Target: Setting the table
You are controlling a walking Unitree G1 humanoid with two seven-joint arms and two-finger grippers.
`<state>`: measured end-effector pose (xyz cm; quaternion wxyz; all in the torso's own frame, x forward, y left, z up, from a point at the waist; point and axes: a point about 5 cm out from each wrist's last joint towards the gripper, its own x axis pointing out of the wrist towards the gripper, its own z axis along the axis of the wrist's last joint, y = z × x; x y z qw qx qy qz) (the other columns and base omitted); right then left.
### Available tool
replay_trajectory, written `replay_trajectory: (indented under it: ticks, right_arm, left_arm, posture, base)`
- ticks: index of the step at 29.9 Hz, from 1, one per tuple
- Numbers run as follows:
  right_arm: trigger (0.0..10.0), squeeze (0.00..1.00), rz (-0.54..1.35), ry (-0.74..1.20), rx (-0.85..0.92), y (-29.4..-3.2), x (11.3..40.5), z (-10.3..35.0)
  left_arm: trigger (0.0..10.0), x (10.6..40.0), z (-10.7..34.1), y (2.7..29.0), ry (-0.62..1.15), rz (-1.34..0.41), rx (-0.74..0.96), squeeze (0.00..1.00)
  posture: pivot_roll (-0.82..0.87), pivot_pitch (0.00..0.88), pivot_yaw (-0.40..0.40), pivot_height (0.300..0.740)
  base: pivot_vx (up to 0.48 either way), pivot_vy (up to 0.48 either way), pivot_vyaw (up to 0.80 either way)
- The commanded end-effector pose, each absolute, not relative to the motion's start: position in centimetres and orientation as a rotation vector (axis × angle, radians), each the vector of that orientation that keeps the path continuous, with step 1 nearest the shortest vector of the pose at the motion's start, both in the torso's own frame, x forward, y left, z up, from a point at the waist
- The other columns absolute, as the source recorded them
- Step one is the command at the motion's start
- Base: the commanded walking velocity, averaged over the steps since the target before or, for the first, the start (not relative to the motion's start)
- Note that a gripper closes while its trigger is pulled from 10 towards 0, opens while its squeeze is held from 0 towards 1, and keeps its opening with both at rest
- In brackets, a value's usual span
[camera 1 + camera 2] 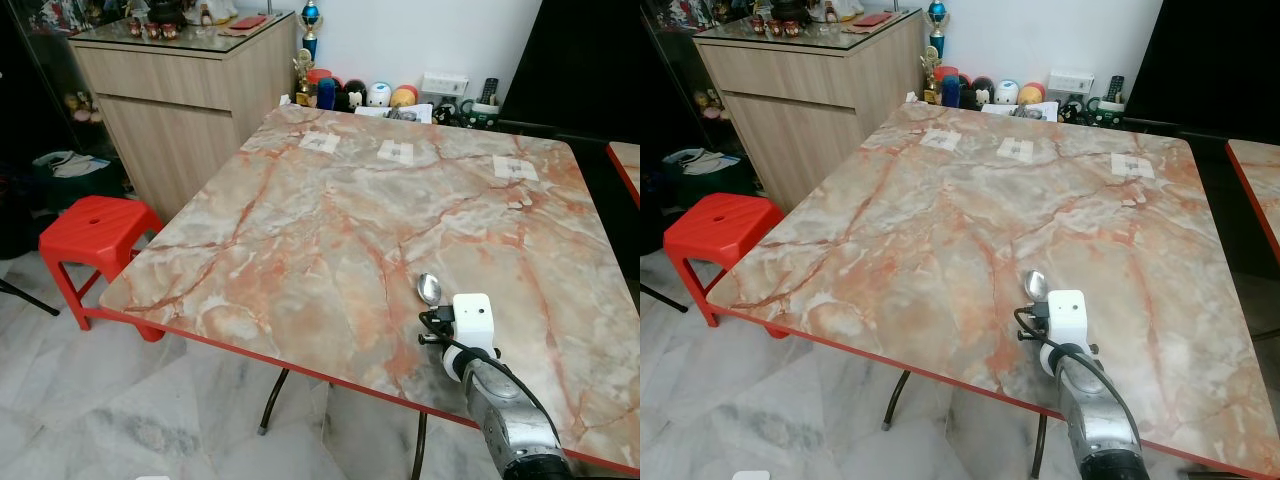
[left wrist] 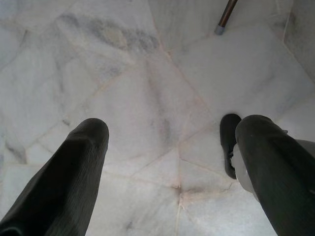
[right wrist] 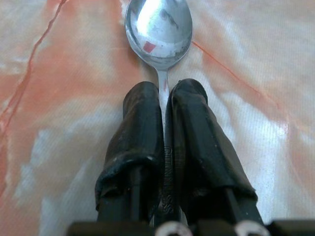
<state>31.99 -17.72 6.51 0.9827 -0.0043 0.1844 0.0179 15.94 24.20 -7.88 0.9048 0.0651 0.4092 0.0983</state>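
The right claw (image 3: 165,91) is clamped on the handle of the spoon (image 3: 158,30), whose bowl projects ahead, low over the table (image 1: 330,220) near its front edge. The picking-up step is judged in hand; lifting is called for next. The left claw (image 2: 170,142) hangs wide above the floor (image 2: 147,73).

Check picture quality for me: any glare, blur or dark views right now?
Eye views: sharp and evenly lit, soft sheen on the marble table. Right wrist view: crisp on the right gripper clamping the spoon, whose bowl mirrors bright reflections. Left wrist view: well lit, left gripper fingers soft-edged over the floor.
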Motion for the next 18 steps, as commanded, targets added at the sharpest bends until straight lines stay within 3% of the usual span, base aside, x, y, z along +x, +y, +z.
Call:
replay_trajectory:
  ticks: [1, 4, 5, 6, 18]
  right_arm:
    - [0.0, 0.00, 0.039, 0.437, 0.003, -17.4, 31.4, 5.1]
    - [0.0, 0.00, 0.027, 0.397, 0.008, -17.4, 31.5, 5.5]
    - [9.3, 0.00, 0.008, 0.301, 0.026, -17.5, 31.9, 6.7]
    - [10.0, 0.00, -0.019, 0.186, 0.053, -17.5, 32.1, 8.1]
    - [10.0, 0.00, -0.112, -0.116, 0.029, -18.8, 31.0, 12.4]
  left_arm:
    - [10.0, 15.0, -8.3, 24.1, 0.887, 0.198, 0.129, 0.00]
    - [10.0, 15.0, -8.4, 24.1, 0.887, 0.197, 0.129, 0.00]
    - [10.0, 15.0, -8.4, 24.1, 0.887, 0.197, 0.128, 0.00]
    - [10.0, 15.0, -8.4, 24.1, 0.886, 0.197, 0.128, 0.00]
    - [10.0, 15.1, -8.4, 23.8, 0.882, 0.191, 0.131, 0.00]
  posture:
    - [0.02, 0.080, -0.003, 0.740]
    - [0.02, 0.075, -0.002, 0.740]
    - [0.02, 0.072, -0.003, 0.740]
    - [0.02, 0.067, -0.003, 0.740]
    - [0.01, 0.029, -0.012, 0.740]
  base:
    - [0.000, 0.000, 0.00]
    - [0.000, 0.000, 0.00]
    - [0.000, 0.000, 0.00]
    - [0.000, 0.000, 0.00]
    - [0.000, 0.000, 0.00]
